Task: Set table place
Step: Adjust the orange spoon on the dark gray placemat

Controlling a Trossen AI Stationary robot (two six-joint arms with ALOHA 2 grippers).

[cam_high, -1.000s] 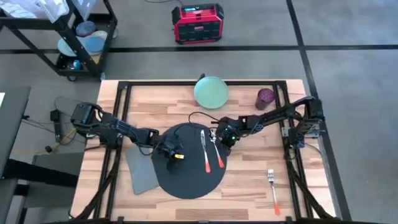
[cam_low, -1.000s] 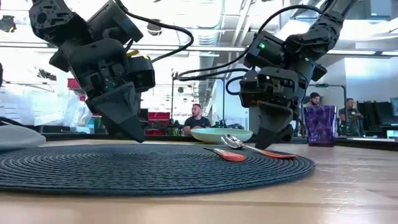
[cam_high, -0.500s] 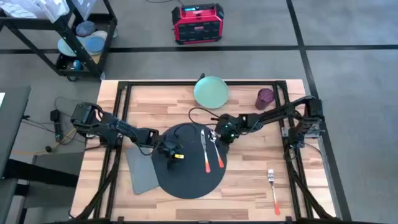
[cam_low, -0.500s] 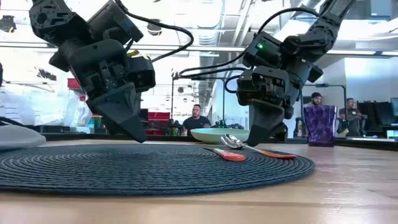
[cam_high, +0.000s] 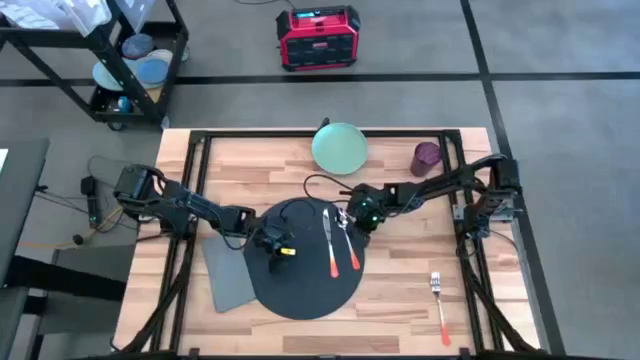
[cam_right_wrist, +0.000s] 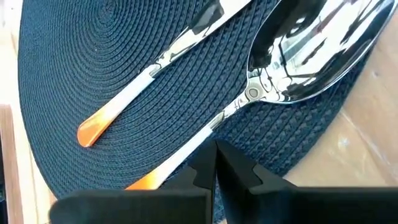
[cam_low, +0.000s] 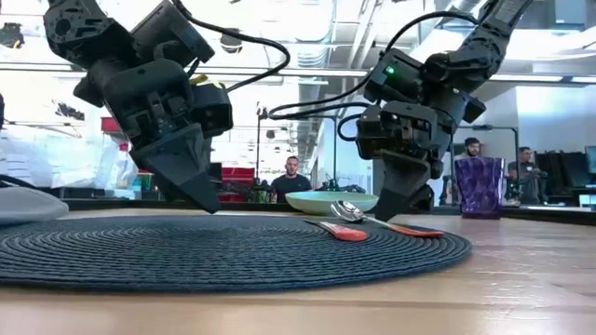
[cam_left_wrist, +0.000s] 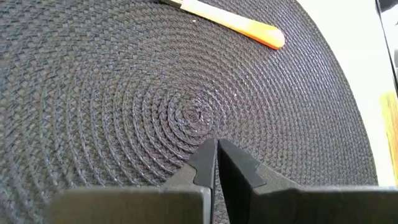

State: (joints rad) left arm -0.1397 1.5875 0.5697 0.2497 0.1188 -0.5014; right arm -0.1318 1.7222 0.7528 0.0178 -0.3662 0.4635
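The left gripper [cam_left_wrist: 216,163] hangs just above the middle of the placemat [cam_high: 300,285], its two dark fingers pressed together with nothing between them; the left wrist view shows the tips meeting over the mat's woven spiral centre. The high view places this gripper [cam_high: 280,243] in the centre of the frame, left of the cutlery. The low view shows it [cam_low: 207,202] as a dark wedge at left, its point close over the weave.

The right gripper [cam_right_wrist: 216,163] is likewise closed and empty. In its wrist view the tips sit just over the stem of a spoon [cam_right_wrist: 292,56], whose shiny bowl overlaps the mat's edge, with a knife [cam_right_wrist: 155,74] lying beside it, both with orange handles. The high view shows only that this gripper [cam_high: 362,222] is at the mat's upper right rim, by the spoon [cam_high: 348,240] and knife [cam_high: 330,243]. In the low view it [cam_low: 389,205] stands right of centre behind the spoon bowl.

The placemat lies in the lower centre of the table [cam_high: 400,290] in the high view. That view shows a grey napkin [cam_high: 225,272] tucked under the mat's left edge, a fork [cam_high: 439,305] at lower right, a green plate [cam_high: 339,147] and a purple cup [cam_high: 427,157] at the table's upper edge. The low view alone shows people [cam_low: 294,179] seated in the room behind.
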